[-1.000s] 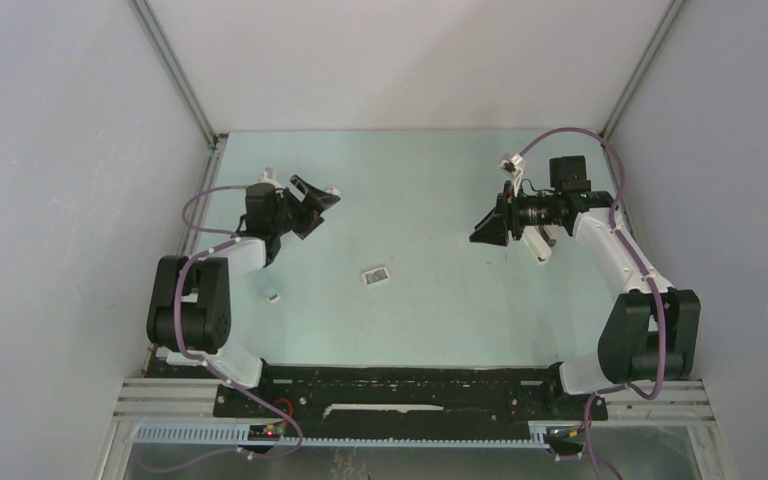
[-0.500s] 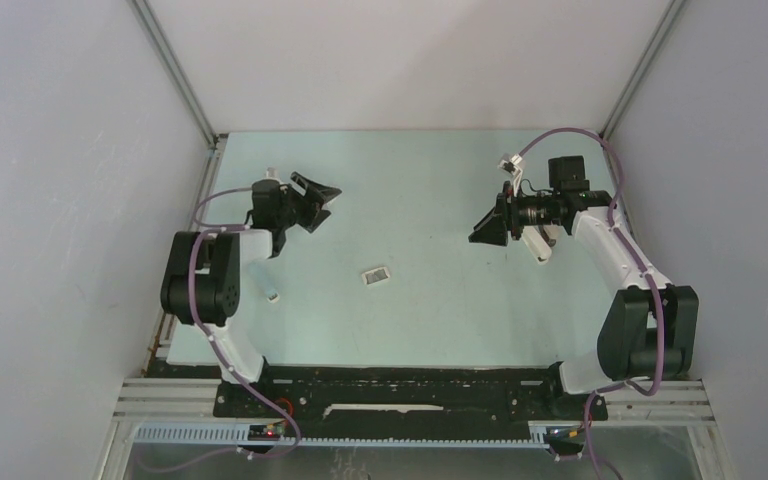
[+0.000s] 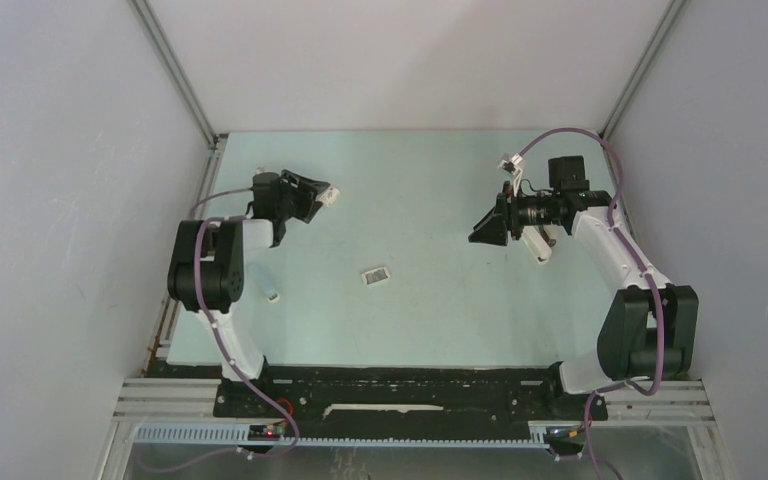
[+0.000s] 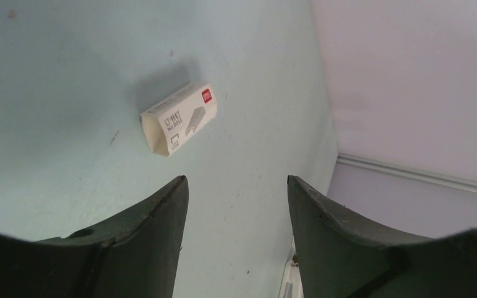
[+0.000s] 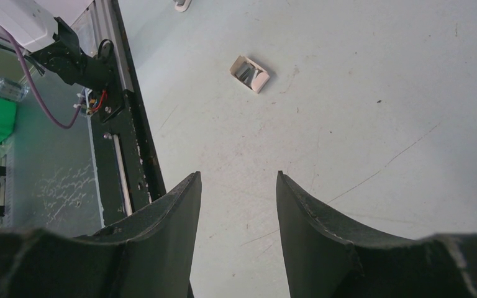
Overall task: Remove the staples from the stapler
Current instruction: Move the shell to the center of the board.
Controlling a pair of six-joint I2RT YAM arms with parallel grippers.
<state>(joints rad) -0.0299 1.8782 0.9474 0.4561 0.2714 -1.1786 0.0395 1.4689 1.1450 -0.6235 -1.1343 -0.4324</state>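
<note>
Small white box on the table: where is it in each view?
Top external: small white box near the middle of the table.
Left wrist: box upper left of centre, red mark showing.
Right wrist: box upper centre, open end showing.
Shared landmark: the pale green table.

Bright, diffuse light, soft shadow at the upper left of the white box (image 4: 179, 118), its print legible, foreground below it blurred.

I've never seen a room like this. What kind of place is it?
Probably a lab's robot testing booth: a white-and-black left robot arm and matching right robot arm stand bolted at a pale green table, boxed in by plain white wall panels.
</note>
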